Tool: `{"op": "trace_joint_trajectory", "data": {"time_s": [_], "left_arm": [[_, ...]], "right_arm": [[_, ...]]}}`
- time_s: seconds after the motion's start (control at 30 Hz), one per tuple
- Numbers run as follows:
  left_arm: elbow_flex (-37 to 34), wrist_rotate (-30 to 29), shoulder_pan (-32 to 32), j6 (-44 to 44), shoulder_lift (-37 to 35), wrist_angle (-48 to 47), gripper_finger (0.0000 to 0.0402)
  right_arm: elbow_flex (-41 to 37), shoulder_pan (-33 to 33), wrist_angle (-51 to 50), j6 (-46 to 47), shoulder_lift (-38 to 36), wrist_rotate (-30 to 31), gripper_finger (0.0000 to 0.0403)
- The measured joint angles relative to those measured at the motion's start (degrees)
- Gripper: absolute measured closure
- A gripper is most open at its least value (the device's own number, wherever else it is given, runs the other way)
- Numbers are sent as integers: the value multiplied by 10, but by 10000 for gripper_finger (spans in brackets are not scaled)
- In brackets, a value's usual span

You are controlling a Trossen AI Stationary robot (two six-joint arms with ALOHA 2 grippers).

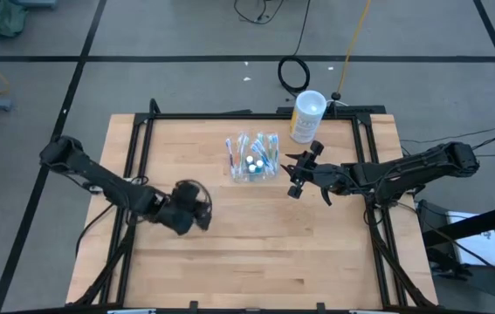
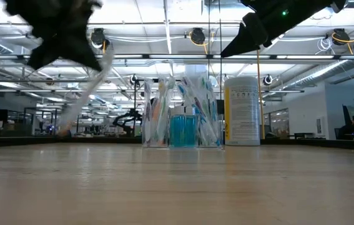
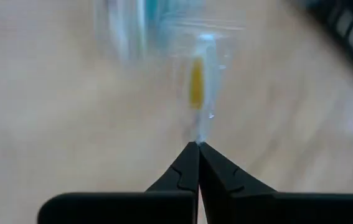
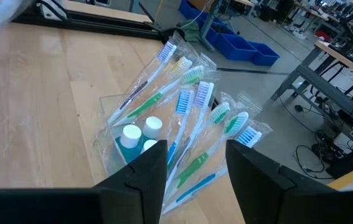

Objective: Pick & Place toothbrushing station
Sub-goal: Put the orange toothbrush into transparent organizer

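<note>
Mid-table (image 1: pixel 256 253), placing step underway — left gripper (image 1: pixel 196 212) clamped on wrapped toothbrush (image 3: pixel 197 87), right gripper (image 1: pixel 304 174) jaws part open near holder (image 1: pixel 253 163) — next, carry across and release.

Left arm reaching in from table's left edge, elbow bent, wrist over left-centre of table. Left gripper (image 1: pixel 196 212) raised off surface, fingers (image 3: pixel 188 171) pressed together, clamped on wrapped toothbrush (image 3: pixel 198 93). Right arm extended from right edge toward table centre, wrist level. Right gripper (image 1: pixel 304 174) held aloft, fingers (image 4: pixel 140 177) parted partway, holding nothing.
</note>
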Motion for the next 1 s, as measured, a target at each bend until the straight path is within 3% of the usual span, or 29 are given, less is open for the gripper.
{"op": "trace_joint_trajectory", "data": {"time_s": [0.1,0.17,0.4,0.53,0.77,1.0], "left_arm": [[13,-106,31,117,-2,77,400],[13,-140,54,212,2,149,400],[13,-157,138,494,15,383,401],[14,-164,181,617,28,451,401],[14,-156,232,607,106,453,401],[14,-160,245,504,211,452,401]], "right_arm": [[0,0,0,0,0,0,245],[0,0,0,0,0,0,245],[0,0,0,0,0,0,245],[0,0,0,0,0,0,245],[0,0,0,0,0,0,245],[0,1,0,29,0,0,245]]}}
